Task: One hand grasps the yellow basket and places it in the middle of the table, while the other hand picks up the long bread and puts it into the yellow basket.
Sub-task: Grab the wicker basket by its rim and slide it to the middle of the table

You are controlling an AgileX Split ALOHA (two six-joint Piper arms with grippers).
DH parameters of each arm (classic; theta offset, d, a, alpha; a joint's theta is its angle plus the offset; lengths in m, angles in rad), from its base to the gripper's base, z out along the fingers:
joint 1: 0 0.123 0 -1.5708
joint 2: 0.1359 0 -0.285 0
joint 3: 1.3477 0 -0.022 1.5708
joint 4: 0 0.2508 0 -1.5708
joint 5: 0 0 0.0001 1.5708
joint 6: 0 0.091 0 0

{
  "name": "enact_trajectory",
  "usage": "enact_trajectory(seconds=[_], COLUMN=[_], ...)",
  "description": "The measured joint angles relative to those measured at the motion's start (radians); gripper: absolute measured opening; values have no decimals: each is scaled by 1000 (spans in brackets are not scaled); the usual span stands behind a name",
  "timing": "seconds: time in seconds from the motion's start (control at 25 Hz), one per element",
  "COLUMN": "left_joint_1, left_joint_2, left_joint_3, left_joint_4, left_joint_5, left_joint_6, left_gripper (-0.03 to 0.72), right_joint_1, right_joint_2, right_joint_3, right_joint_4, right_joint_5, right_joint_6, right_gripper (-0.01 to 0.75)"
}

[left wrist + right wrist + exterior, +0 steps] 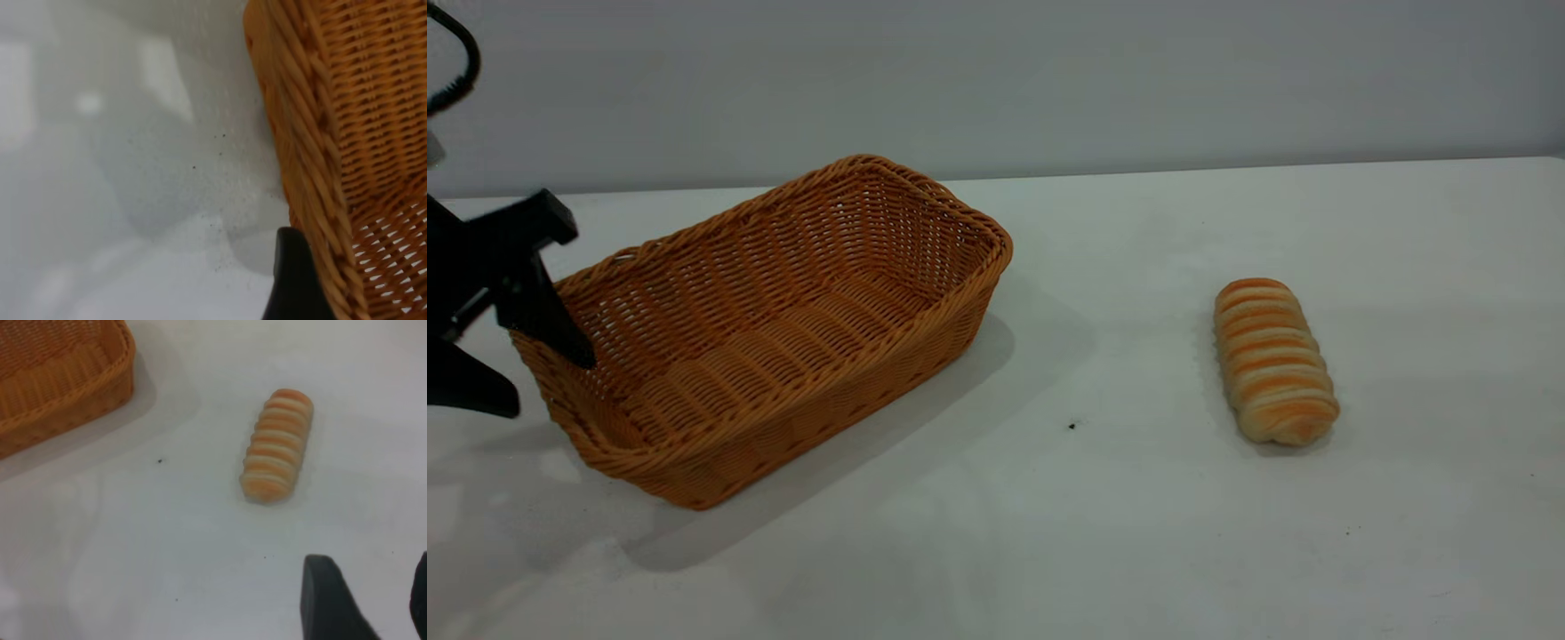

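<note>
The yellow basket (783,311) stands flat on the white table (1103,533), left of centre, and it is empty. My left gripper (550,384) is open and straddles the basket's left end rim, one finger inside and one outside. In the left wrist view the outer finger (291,280) lies against the braided rim (313,167); the inner finger is out of view. The long bread (1273,359) lies on the table to the right. My right gripper (370,567) is open and empty, high above the table, well away from the bread (277,445). It does not show in the exterior view.
A corner of the basket (60,380) shows in the right wrist view, apart from the bread. A small dark speck (1072,426) lies on the table between basket and bread. A plain grey wall runs behind the table's far edge.
</note>
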Motion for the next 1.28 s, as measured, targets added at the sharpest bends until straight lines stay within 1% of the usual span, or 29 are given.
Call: enact_trajectory(seconds=[0.2, 0.4, 0.52, 0.56, 0.6, 0.64, 0.72, 0.76, 0.96, 1.08, 1.16, 1.28], left_joint_1=[0, 0, 0, 0, 0, -1, -1, -1, -9, -35, -59, -91], left_joint_2=[69, 143, 187, 194, 198, 200, 200, 200, 200, 201, 209, 224], left_joint_3=[-2, -6, -6, -8, -11, -13, -15, -15, -17, -46, -84, -154], left_joint_4=[-112, -209, -233, -239, -244, -248, -248, -249, -254, -250, -245, -229], left_joint_5=[-51, -111, -140, -140, -142, -141, -139, -139, -139, -128, -93, 4], left_joint_6=[71, 97, 100, 100, 103, 108, 114, 115, 140, 236, 320, 450], left_gripper=[531, 531, 497, 461, 404, 325, 124, 93, 98, 99, 99, 99], right_joint_1=[0, 0, 0, 0, 0, 0, 0, 0, 0, 0, 0, 0], right_joint_2=[0, 0, 0, 0, 0, 0, 0, 0, 0, 0, 0, 0], right_joint_3=[0, 0, 0, 0, 0, 0, 0, 0, 0, 0, 0, 0], right_joint_4=[0, 1, 1, 1, 1, 1, 1, 1, 2, 2, 2, 2], right_joint_5=[0, 0, 0, 0, 0, 0, 0, 0, 1, 3, 4, 7], right_joint_6=[0, 0, 0, 0, 0, 0, 0, 0, 0, 0, 0, 0], right_gripper=[347, 347, 347, 347, 347, 347, 347, 347, 347, 347, 347, 347])
